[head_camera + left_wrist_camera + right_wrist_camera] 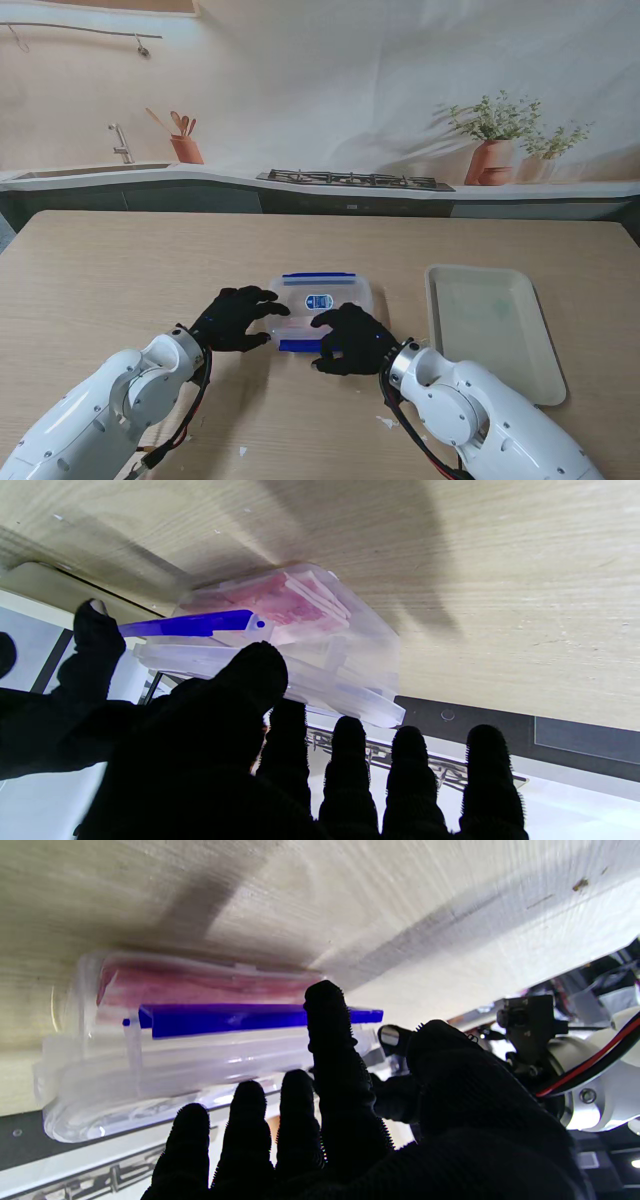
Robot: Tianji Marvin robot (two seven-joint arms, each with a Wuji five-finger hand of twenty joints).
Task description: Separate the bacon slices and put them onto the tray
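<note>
Both robot hands (290, 332) at bacon box (325, 290), contact unclear.

you see a clear plastic box (325, 305) with blue latches (318, 276) and a small blue-and-white label (319, 301) on its lid. the bacon (280, 602) inside reads pink-red with pale white streaks. both hands, the left hand (235, 318) and the right hand (352, 338), wear black gloves. the arms (110, 405) are glossy white. the tray (535, 350) is pale cream-green. the table (100, 280) shows a light wood grain.
</note>
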